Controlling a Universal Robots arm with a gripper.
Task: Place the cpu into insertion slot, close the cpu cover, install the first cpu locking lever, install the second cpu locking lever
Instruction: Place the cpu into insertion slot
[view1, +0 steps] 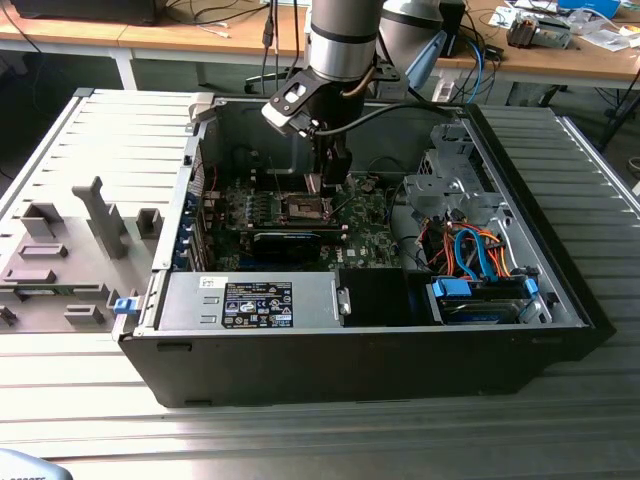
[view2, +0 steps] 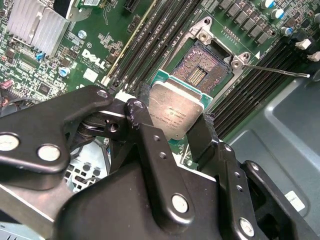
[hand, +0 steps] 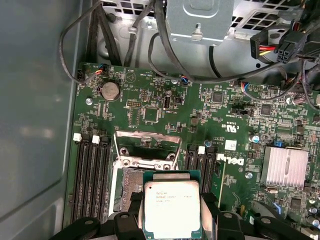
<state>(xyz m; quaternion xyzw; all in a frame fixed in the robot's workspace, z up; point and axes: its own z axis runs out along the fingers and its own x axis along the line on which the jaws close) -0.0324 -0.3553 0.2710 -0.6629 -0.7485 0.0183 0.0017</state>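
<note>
Black jaws sit nearest the lens in the second wrist view, clamped on the cpu (view2: 177, 111) by two opposite edges, metal top up. Cpu hangs over the socket (view2: 202, 70), covering the part nearest the jaws; contact field bare beyond. Not seated, by my reading. Chip edges run roughly square with the socket's. Cover (hand: 147, 145) stands swung open on the socket's side away from the jaws. One lever (view2: 275, 70) lies out sideways, unlatched. Exterior view: arm (view1: 340, 40) reaches down into the open case (view1: 560, 300) on the desk (view1: 300, 440).
</note>
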